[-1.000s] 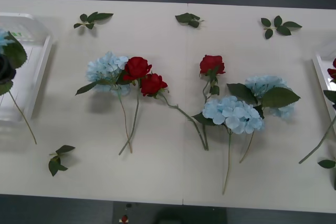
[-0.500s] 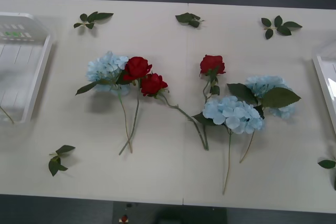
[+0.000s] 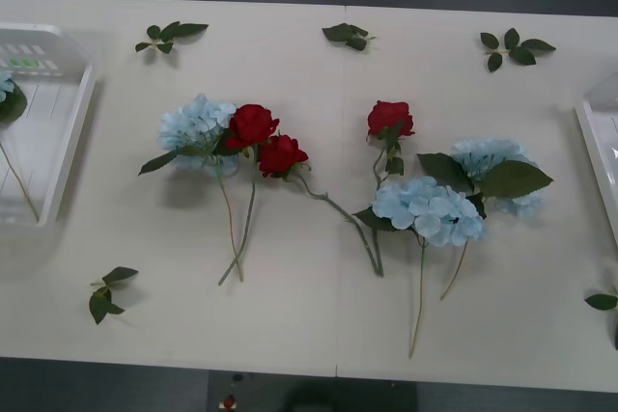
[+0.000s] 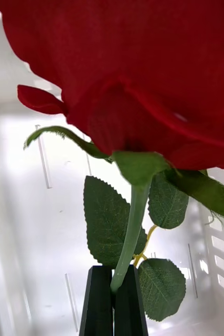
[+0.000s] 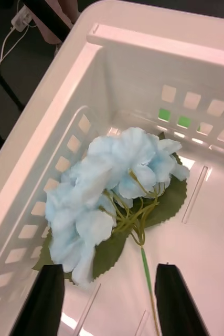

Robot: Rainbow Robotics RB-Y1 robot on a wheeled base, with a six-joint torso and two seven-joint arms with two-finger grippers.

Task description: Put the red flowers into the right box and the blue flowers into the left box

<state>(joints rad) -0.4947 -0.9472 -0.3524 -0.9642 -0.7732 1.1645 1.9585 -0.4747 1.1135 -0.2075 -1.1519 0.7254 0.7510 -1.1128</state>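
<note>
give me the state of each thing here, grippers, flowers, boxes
left gripper: open, over the left box
right gripper: shut on a red rose stem
blue flower: lying in the left box
red rose: held above the right box
three red roses and three blue flowers: unsorted on the table

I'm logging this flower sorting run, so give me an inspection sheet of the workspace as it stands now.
Surface: pale table, seam down the middle.
Job's things: three red flowers and three blue flowers on the table; left box holds one blue flower; right box at the table's edge.
Clutter: loose leaf sprigs near the far edge and front corners.
Grippers: left tool open over the left box, above the blue flower's stem; right tool shut on a red flower's stem over a white box.
Cables: white cable on the floor beside the left box.
Surroundings: dark floor.
</note>
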